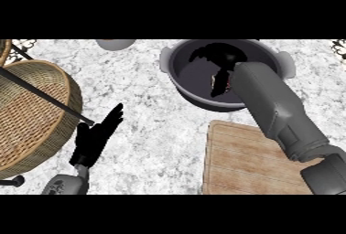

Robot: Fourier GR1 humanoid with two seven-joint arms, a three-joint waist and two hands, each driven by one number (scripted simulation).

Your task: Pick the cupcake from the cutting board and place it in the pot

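The dark grey pot [181, 87] stands at the back right of the marble counter. My right hand [219, 55] is over the pot's inside, its fingers curled round the cupcake [219, 81]. Only a pale and pinkish sliver of the cupcake shows beside the thumb; the rest is hidden by the hand. The wooden cutting board [246, 160] lies at the front right, partly under my right forearm, with nothing showing on its bare part. My left hand [94, 137] rests open near the lower left, fingers pointing up.
A large wicker basket [30, 114] with a dark handle fills the left side, close to my left hand. A pale bowl [116, 44] shows at the back edge. Bare marble lies between the basket and the board.
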